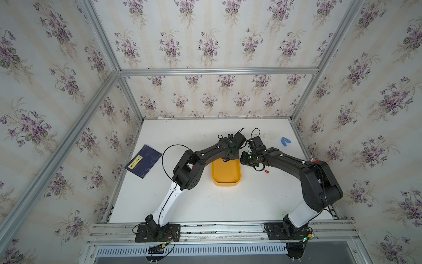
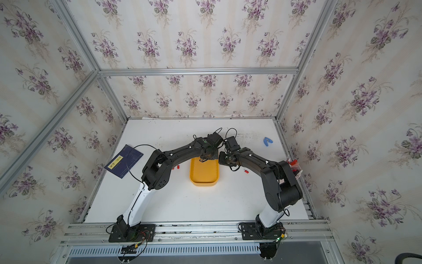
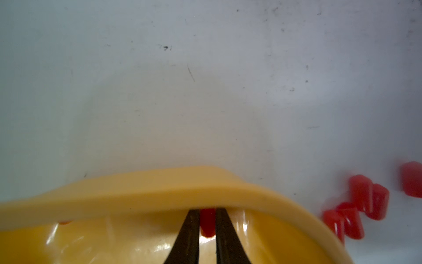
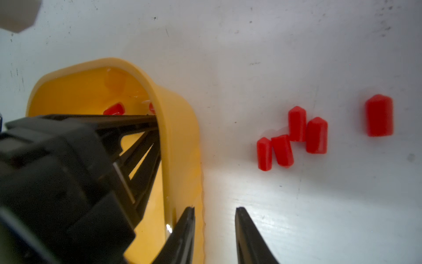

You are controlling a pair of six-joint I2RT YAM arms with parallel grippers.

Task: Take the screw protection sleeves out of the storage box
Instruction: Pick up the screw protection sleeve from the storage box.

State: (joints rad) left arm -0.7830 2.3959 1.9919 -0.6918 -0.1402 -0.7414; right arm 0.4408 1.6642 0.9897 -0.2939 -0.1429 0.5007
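One yellow storage box [image 1: 226, 180] lies mid-table between the arms. Level with its middle, loose screw protection sleeves sit on the white table [image 1: 205, 205]: a single one [image 1: 266, 171] on the right arm's side, two [image 2: 178, 166] on the left arm's side, just beside that arm's elbow. A navy booklet [image 1: 143, 161] lies well off to the left. At the box's far end we see the left gripper [image 3: 206, 210] reaching down inside, its fingers [image 3: 189, 230] pressed against both sides of a red sleeve [image 3: 207, 225] close under the rim. Two more sleeves [image 4: 114, 109] rest on the box floor beside it. The right gripper [image 4: 214, 208] hangs at the box's right wall with its fingers spread apart; one tip seems to meet the wall, though we cannot be sure. Beyond, outside the box, five sleeves [image 4: 296, 123] lie on the table, four bunched and one [image 4: 379, 115] apart. Farthest, a blue clip [image 1: 285, 141] sits near the right edge.
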